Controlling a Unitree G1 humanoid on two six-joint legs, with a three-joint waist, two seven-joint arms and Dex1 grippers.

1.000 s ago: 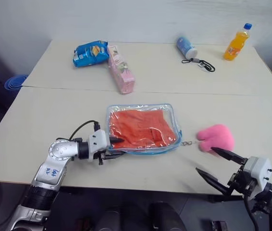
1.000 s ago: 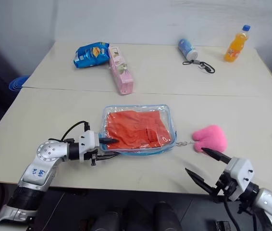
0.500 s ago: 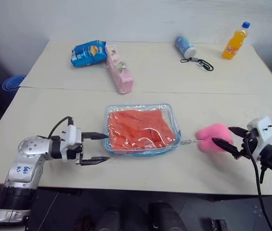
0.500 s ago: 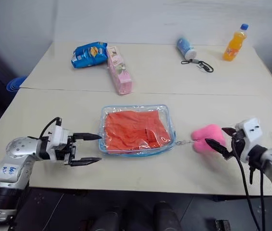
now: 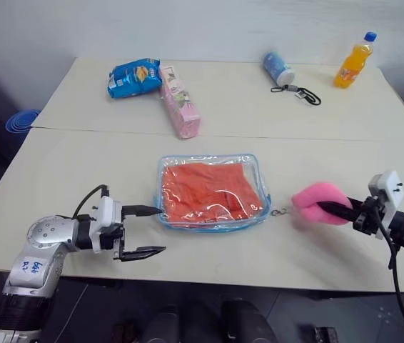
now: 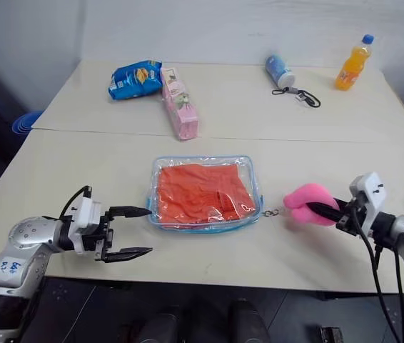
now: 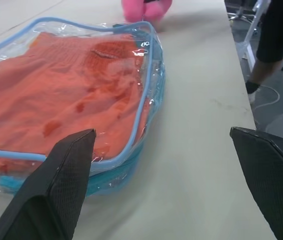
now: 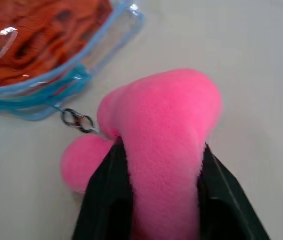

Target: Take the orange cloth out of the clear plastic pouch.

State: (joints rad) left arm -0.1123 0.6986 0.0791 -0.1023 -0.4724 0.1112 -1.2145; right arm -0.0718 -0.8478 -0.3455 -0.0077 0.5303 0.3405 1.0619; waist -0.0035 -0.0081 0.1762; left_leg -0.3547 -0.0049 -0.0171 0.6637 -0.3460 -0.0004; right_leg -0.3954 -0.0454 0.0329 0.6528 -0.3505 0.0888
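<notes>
Orange cloth (image 5: pixel 208 193): lies folded and wrinkled inside the pouch, at the centre of the head views; none of it is outside yet.
Clear plastic pouch (image 5: pixel 258 166): flat on the near table, its blue edging running all round the cloth; whether the zipper is open cannot be told from here. A small chain (image 5: pixel 279 212) leads from its lower right corner toward the pink toy.
Left gripper (image 5: pixel 145 230): at lower left of the head views, its fingers spread wide with nothing between them. The upper finger tip is just beside the pouch's left edge; the left wrist view shows the pouch corner just ahead of one finger.
Right gripper (image 8: pixel 154 192): at the right of the head views, fingers squeezed onto the pink plush toy (image 5: pixel 315 201), which bulges between them in the right wrist view.
Table (image 5: pixel 88 161): pale, carrying both arms' work area.
Far clutter: blue snack bag (image 5: pixel 134 76), pink packet (image 5: pixel 181 106) and orange bottle (image 5: pixel 352 63) sit along the upper part, well apart from the pouch.
Risk, wrong object: the right arm grips the toy, not the pouch. If the chain joins them, pulling the toy would likely drag the pouch sideways away from the left fingers.
Risk, slipping: with neither gripper holding the pouch, a push from the left finger may simply slide it across the smooth table.
Risk, zipper: if closed, the cloth cannot come out.
</notes>
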